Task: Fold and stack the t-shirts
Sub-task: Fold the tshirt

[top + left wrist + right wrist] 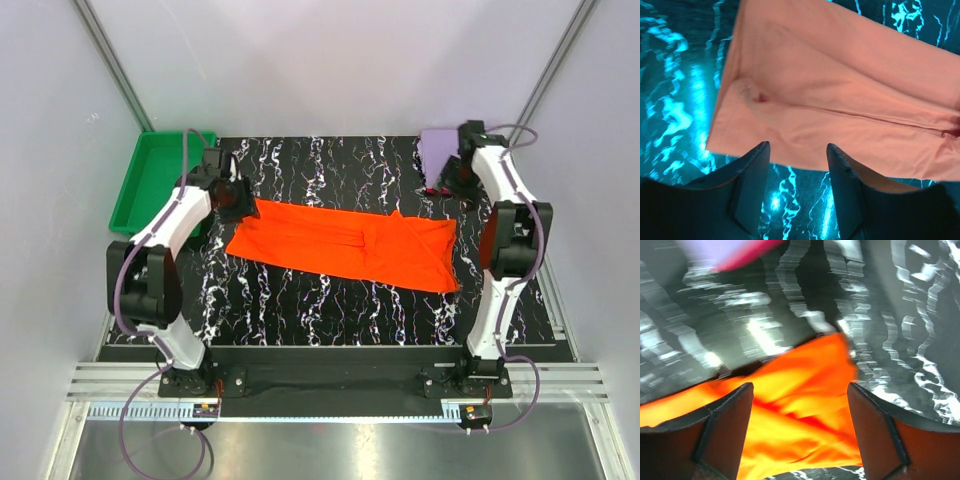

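Observation:
The bright orange-red t-shirt (345, 245) lies in a long folded band across the middle of the black marbled table. My left gripper (238, 200) hovers at its far left end. In the left wrist view this gripper (797, 149) is open, with the shirt's edge (840, 100) just past its fingertips and nothing between them. My right gripper (452, 180) is at the far right, open wide (800, 387) above a corner of the orange shirt (805, 390), not gripping it. The lavender t-shirt (437, 148) sits folded at the back right, with a crimson-pink t-shirt (745, 252) under its edge.
A green plastic tray (160, 170) stands at the back left, on the table's corner. White walls with metal posts close in the back and sides. The arm bases and a rail run along the near edge.

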